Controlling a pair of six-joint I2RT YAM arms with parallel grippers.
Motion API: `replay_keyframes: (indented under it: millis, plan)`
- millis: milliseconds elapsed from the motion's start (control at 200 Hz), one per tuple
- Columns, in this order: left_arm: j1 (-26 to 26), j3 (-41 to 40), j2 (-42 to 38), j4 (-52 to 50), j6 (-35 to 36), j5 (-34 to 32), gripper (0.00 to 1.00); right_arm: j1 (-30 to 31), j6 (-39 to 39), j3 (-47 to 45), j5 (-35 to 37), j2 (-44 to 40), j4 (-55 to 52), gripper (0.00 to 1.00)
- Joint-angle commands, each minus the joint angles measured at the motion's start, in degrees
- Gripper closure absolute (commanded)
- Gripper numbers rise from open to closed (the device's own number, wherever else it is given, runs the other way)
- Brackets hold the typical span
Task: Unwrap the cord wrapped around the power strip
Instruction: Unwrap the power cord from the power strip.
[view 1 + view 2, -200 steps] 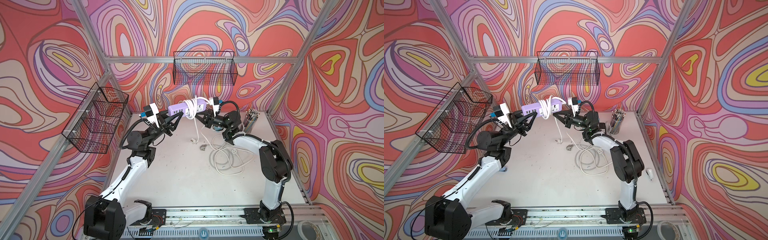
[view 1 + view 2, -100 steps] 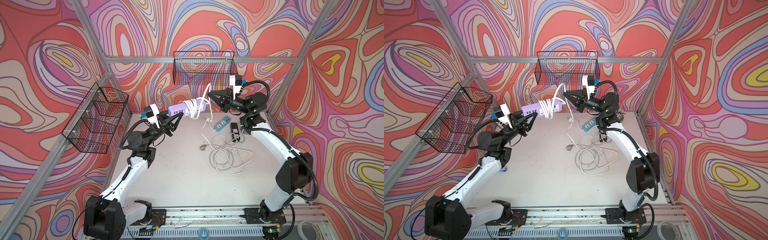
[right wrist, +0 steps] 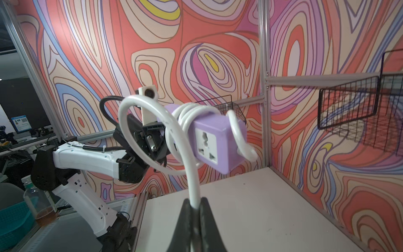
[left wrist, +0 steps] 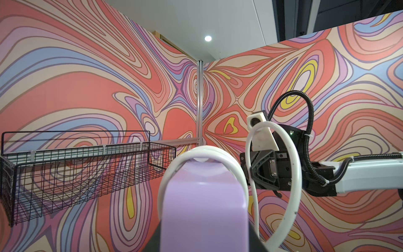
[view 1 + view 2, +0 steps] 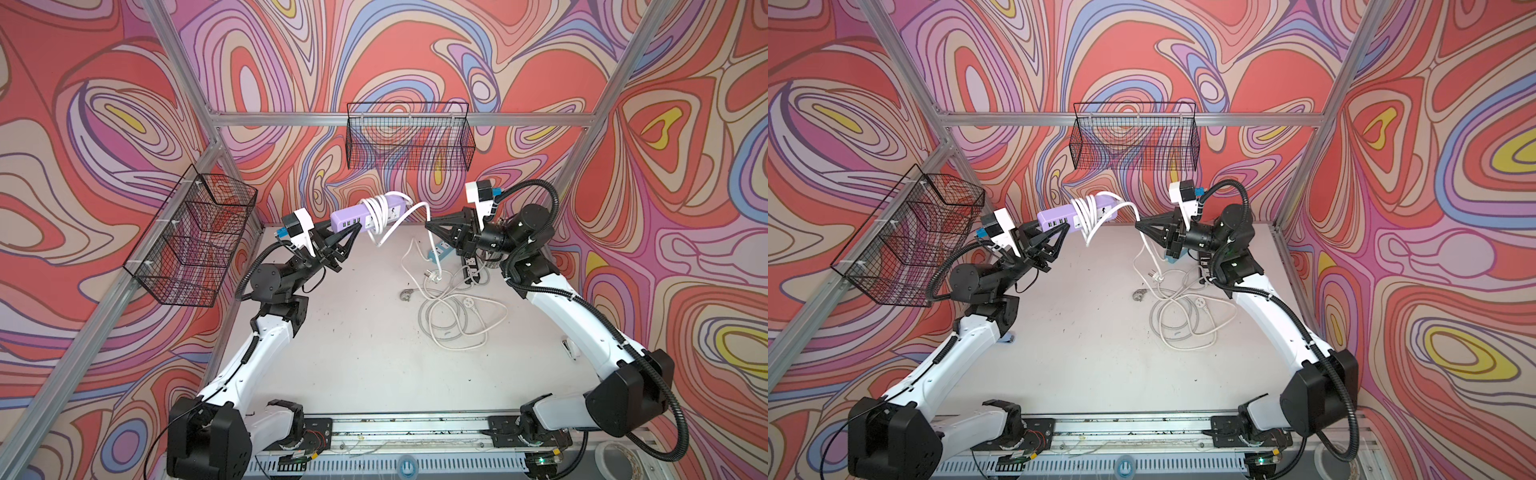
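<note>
Although one length of the white cord (image 5: 374, 212) already arcs free from the purple power strip (image 5: 347, 218) to the right claw (image 5: 429, 225), which is clenched on it, several turns sit bunched round the strip's middle. I judge the unwrapping partly done, with most of the coil not yet lifted off. The strip hangs in the air above the back of the worktop (image 5: 353, 353), roughly level, with one end grasped by the left claw (image 5: 352, 233). In the left wrist view the purple body hides that claw's pads, so the grip reads best in both top views. The turns overlap too closely to count. Below the right claw the cord drops toward a loose tangle of cables (image 5: 453, 316) on the worktop, and I cannot tell which plug there belongs to it.
</note>
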Motion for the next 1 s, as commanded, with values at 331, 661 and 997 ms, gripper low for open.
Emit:
replay_keyframes:
  millis: [331, 661, 997]
  plan:
    - [1.6, 0.3, -1.8, 6.1, -1.1, -1.5, 1.00, 7.9, -2.1, -12.6, 2.7, 1.8, 0.2, 1.00]
    - [1.7, 0.4, -1.8, 6.9, -1.8, -1.3, 1.00, 8.9, 0.2, -19.9, 6.7, 11.3, 12.6, 1.00]
    - [1.8, 0.3, -1.4, 8.2, -3.3, -1.0, 1.00, 8.9, 6.0, -20.5, 11.0, 27.0, 27.7, 1.00]
